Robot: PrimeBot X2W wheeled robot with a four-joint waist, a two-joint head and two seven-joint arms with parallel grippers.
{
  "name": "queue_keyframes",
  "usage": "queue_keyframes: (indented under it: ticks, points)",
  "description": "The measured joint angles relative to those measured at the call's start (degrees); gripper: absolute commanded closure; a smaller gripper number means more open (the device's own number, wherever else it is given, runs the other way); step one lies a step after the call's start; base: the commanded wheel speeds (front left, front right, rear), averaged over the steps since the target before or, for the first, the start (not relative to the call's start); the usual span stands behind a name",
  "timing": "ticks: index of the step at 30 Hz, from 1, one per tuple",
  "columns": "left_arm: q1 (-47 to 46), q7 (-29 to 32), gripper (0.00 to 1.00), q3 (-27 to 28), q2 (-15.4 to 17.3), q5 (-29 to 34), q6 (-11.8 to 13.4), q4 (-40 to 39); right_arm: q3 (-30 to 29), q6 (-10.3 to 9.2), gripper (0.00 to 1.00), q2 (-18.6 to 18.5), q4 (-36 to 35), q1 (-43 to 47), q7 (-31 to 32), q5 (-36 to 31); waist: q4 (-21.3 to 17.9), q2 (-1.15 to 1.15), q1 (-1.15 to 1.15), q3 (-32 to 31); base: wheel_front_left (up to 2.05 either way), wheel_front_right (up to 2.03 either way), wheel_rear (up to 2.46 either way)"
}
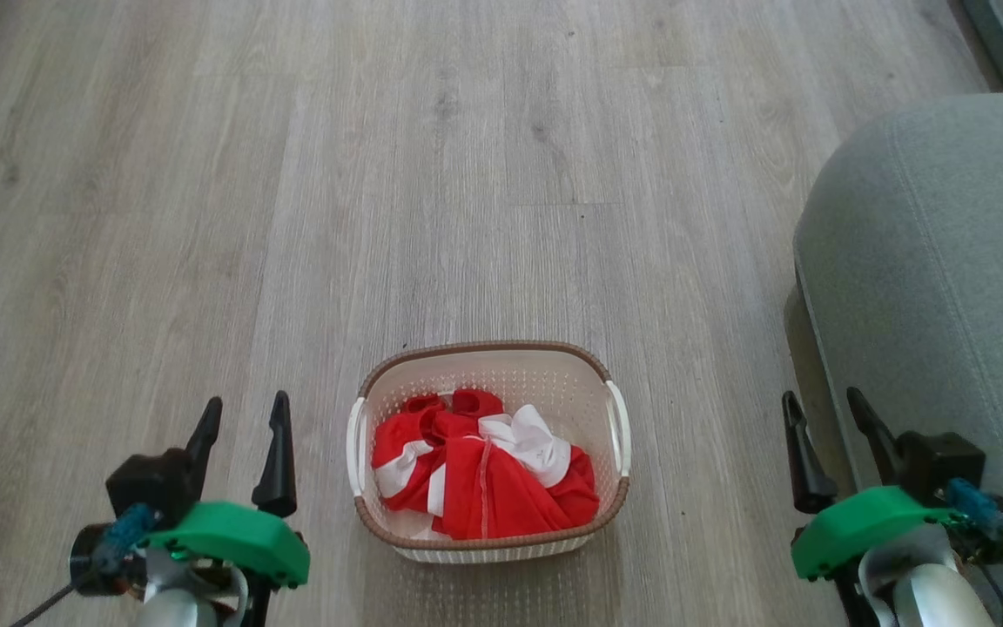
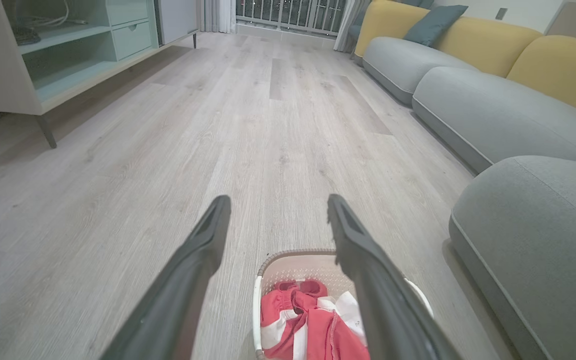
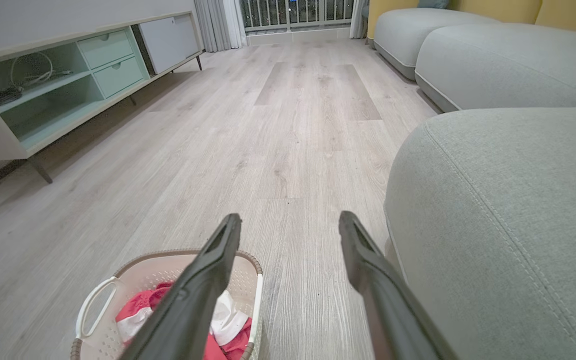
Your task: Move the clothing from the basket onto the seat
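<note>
Red clothing (image 1: 501, 496) fills the basket (image 1: 484, 347) (near the seat (image 1: 945, 261)); left claw (image 1: 245, 401) and right claw (image 1: 821, 396) gape empty.

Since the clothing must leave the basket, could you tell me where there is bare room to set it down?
The top of the seat is bare, right of the basket. Bare wood floor lies left of and beyond the basket. The basket itself is crowded with clothing.

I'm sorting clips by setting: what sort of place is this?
Most likely a home living room: a long sofa with grey seat cushions and yellow backs, a low pale-green cabinet with drawers and open shelves, and pale wood-plank flooring running to a curtained balcony railing.
</note>
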Motion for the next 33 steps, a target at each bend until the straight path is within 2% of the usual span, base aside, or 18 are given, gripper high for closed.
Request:
queue_keyframes:
  ticks: [17, 33]
  points:
    - [0.0, -2.9, 0.00, -0.5, 0.0, 11.0, 0.5, -0.7, 1.4, 0.00, 0.00, -0.7, 0.1, 0.0, -2.7, -10.9, 0.1, 0.00, 0.00, 0.2, 0.00, 0.00, 0.00]
    - [0.1, -3.0, 0.00, -0.8, 0.1, 11.0, 0.9, -0.8, 1.6, 0.00, 0.00, -0.9, 0.2, 0.0, -2.9, -11.2, 0.0, 0.00, 0.00, 0.3, 0.00, 0.00, 0.00]
